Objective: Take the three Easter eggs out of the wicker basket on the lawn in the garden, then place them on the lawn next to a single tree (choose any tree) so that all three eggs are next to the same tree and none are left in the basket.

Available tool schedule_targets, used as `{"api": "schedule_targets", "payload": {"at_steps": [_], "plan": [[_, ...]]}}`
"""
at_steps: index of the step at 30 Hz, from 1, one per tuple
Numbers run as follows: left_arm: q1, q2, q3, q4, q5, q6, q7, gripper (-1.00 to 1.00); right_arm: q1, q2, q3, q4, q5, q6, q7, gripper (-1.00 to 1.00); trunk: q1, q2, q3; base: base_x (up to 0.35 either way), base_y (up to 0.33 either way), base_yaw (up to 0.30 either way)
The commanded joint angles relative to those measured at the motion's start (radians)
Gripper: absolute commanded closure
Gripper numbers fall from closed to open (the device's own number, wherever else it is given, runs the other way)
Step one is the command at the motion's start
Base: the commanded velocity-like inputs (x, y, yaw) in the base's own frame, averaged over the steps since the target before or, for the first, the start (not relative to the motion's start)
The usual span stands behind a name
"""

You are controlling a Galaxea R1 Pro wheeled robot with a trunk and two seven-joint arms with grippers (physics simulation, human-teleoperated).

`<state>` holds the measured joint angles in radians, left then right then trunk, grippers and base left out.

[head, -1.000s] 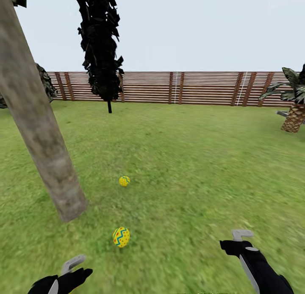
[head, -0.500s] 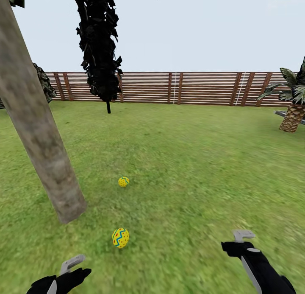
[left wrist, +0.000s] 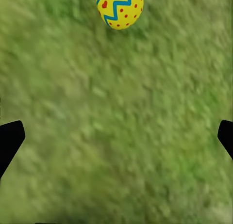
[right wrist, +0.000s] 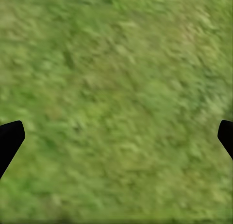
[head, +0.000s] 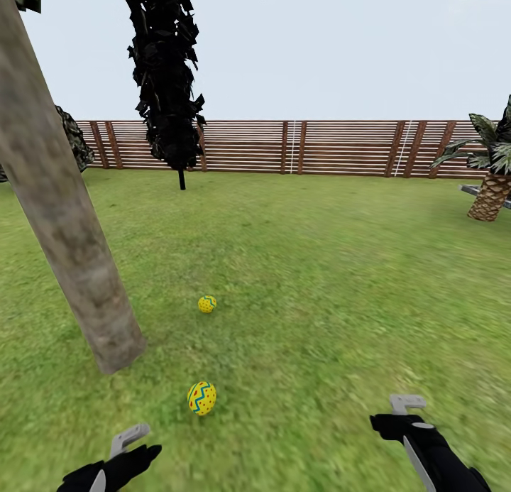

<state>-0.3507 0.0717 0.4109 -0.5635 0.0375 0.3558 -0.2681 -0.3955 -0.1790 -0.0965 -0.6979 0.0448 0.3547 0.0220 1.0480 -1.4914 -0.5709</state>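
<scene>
- Lawn: mottled green grass, blurry in texture, running back to a fence of dark brown horizontal slats.
- Tree: thick, bare, leaning trunk of mottled grey-brown bark, rooted in the left part of the lawn.
- Near egg: oval, bright yellow, blue zigzag and red dots; it lies on the grass near the foot of the trunk. The left wrist view shows it too, ahead of the fingers and apart from them.
- Far egg: smaller in view, same yellow with dots, on the grass just beyond the trunk's base, well apart from the near egg.
- Left gripper: black fingertips spread wide over bare grass, holding nothing.
- Right gripper: fingertips likewise wide apart, empty, above grass.
- Slim dark tree with blocky black foliage stands by the fence; a scaly-trunked palm at the lawn's right edge.
</scene>
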Motion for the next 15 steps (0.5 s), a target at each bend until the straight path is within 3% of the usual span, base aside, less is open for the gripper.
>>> {"api": "schedule_targets", "payload": {"at_steps": [1,15], "plan": [[-0.001,-0.001,0.005,-0.001,0.004,0.003,-0.005,-1.0,0.0,0.0,-0.002,-0.002,0.005,0.006,0.002,-1.0,0.0,-0.001,-0.001,0.0,0.0,0.0],[-0.001,-0.001,0.007,-0.002,0.005,-0.024,-0.005,-1.0,0.0,0.001,0.0,-0.002,0.004,0.005,0.001,-1.0,0.0,-0.001,-0.001,0.0,0.0,0.0]]}}
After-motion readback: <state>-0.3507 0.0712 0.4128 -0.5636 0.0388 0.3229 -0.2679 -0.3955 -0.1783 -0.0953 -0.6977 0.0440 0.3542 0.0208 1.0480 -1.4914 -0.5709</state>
